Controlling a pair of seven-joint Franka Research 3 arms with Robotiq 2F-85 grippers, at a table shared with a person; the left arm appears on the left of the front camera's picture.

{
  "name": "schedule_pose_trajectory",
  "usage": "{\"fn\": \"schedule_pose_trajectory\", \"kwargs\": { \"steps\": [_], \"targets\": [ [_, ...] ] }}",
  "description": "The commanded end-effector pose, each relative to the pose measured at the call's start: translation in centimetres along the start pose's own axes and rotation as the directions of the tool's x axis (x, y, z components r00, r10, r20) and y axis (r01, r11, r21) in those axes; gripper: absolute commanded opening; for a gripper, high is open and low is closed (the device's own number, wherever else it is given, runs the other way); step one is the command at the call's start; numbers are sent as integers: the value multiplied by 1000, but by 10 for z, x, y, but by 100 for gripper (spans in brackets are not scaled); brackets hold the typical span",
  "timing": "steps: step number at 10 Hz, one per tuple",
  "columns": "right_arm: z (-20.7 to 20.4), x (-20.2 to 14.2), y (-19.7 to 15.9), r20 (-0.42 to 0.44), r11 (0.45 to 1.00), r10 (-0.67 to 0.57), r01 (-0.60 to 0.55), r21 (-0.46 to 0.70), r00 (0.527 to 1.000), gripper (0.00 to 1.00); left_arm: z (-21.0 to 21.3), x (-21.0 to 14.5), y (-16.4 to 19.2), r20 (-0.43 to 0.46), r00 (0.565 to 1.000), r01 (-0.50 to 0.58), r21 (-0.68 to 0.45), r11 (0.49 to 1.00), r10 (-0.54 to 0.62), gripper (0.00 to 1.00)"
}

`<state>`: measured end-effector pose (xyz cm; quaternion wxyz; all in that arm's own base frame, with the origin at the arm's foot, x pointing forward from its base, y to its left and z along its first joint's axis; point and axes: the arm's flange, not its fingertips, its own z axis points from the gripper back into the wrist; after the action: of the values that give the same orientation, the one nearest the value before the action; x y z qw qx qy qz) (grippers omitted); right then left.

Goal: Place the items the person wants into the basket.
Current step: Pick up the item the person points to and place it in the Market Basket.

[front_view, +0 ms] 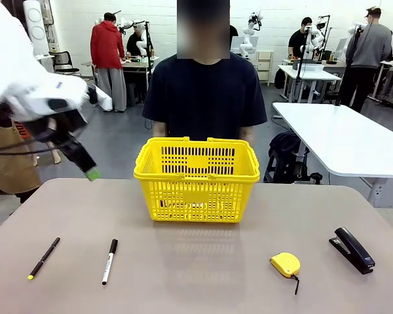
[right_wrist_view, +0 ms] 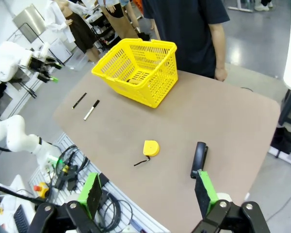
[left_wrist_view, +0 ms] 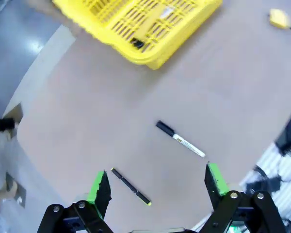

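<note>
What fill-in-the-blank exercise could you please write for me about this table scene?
1. The slotted basket on the table is coloured ____.
2. In the front view, the black stapler lies to the ____ of the tape measure.
3. The left gripper and the right gripper each stand with jaws wide ____.
4. The thin pen lies beside the black-and-white ____.
Missing words: yellow; right; open; marker.

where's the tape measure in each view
Front view: tape measure at lower right, left of the stapler.
Left wrist view: tape measure in the top right corner.
Right wrist view: tape measure mid-picture, left of the stapler.
Shared landmark: the yellow basket.
</note>
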<state>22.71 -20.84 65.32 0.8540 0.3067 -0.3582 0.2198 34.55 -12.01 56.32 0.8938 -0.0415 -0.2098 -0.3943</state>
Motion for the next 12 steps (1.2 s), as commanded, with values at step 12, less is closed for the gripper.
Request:
{"fn": "schedule_pose_trajectory", "kwargs": {
  "steps": [12],
  "targets": [
    [-1,0,1,15,1000,12,-12,14,1000,100,116,-189,117,608,794,256,-283,924,-34,100]
  ]
}}
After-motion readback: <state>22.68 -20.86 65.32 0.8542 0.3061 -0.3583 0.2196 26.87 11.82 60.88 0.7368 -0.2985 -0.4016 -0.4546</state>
